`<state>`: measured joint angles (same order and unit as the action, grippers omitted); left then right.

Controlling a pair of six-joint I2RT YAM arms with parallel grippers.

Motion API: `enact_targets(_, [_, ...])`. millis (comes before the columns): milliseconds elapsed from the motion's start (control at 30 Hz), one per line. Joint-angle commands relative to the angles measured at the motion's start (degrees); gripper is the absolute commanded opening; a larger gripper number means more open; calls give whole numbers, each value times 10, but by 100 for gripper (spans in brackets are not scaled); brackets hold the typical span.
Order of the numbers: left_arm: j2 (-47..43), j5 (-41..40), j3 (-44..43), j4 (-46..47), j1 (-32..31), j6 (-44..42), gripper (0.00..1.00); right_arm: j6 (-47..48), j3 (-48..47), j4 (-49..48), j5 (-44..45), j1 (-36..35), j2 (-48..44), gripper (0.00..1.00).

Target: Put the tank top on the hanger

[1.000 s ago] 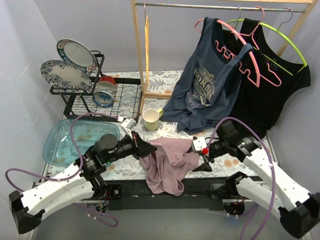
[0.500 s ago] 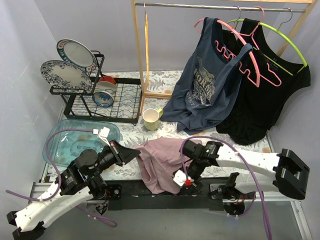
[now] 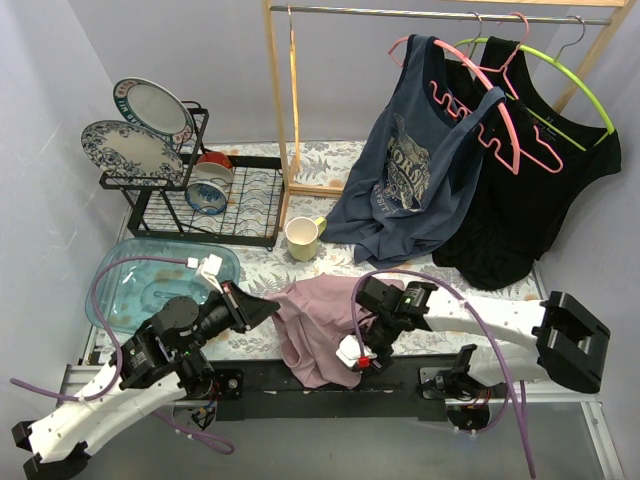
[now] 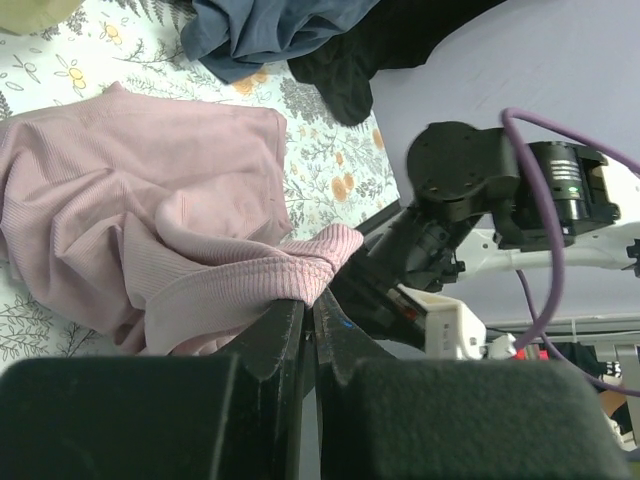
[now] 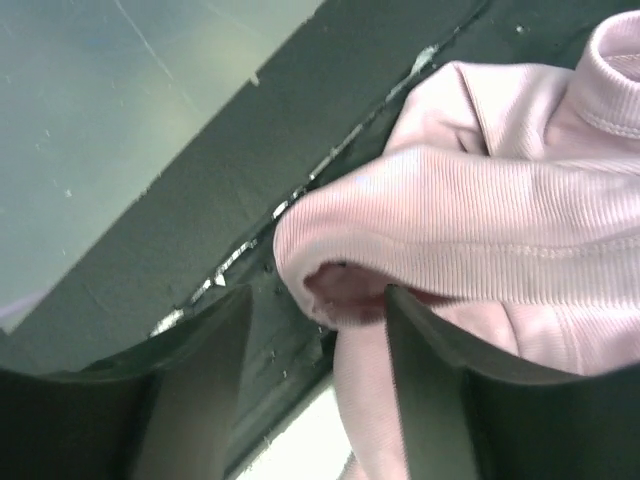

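The dusty-pink tank top (image 3: pixel 325 320) lies crumpled on the floral cloth at the table's front middle, and part of it hangs over the black front rail. My left gripper (image 3: pixel 275 308) is shut on a ribbed hem of it (image 4: pixel 300 270), at its left side. My right gripper (image 3: pixel 352 362) is open at the top's lower right edge, and its fingers (image 5: pixel 430 340) straddle a folded pink hem (image 5: pixel 480 220) over the black rail. The thin yellow-orange hanger (image 3: pixel 294 90) hangs edge-on from the rail beside the wooden post, far from both grippers.
A navy printed tank top on a pink hanger (image 3: pixel 480 95) and a black top on a lime-green hanger (image 3: pixel 560 75) hang at the back right. A cream cup (image 3: pixel 302 238), a dish rack with plates (image 3: pixel 215 200) and a blue glass dish (image 3: pixel 135 275) stand at the left.
My right arm swung in from the right and down to the top's front edge at the rail. My left gripper drew back left and lower, still holding the hem.
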<state>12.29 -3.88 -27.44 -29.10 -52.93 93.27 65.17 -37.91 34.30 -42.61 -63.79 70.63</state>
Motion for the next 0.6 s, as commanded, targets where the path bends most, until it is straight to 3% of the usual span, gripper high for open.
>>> enact_targets(0, [8,-5,-36,3,4,-22,0,-5,-8,-12,-53,-5,49,55])
enact_targets(33, [11,-5,-38,4,4,-25,0,-2,-23,1,-54,-8,70,44])
enact_targets(200, [27,-7,-53,38,3,-46,0,10,-32,30,-33,-35,78,15])
enact_targets(233, [38,-6,-59,44,4,-50,0,-1,-32,29,-20,-35,65,2])
enact_targets(333, [75,2,-83,70,3,-73,0,-47,-71,26,96,-13,23,1])
enact_targets(467, [138,-8,-141,99,3,-122,0,-48,-194,64,172,177,-38,1])
enact_targets(567, [193,-15,-190,124,3,-160,0,-40,-256,70,237,234,-80,1])
